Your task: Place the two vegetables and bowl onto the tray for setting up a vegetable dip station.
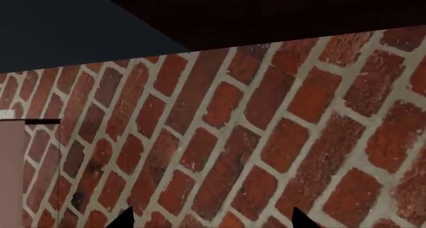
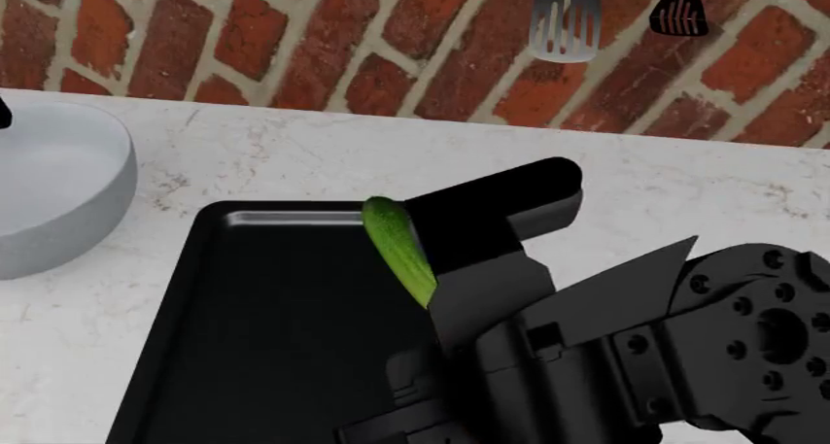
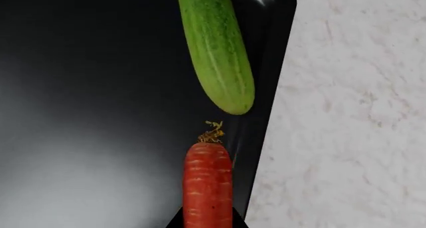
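Cucumber lying on black tray near its rim, carrot at bottom centre pinched in right gripper (stem toward cucumber), bowl off-tray at left edge on the counter, left gripper facing brick wall, its grip state unclear.

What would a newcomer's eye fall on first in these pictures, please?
Probably the smooth green cucumber and the slim orange-red carrot, the first lying near one edge of the glossy black baking tray, the second held in the right gripper. Next, the large pale grey-white bowl on the marble counter, left of the tray.
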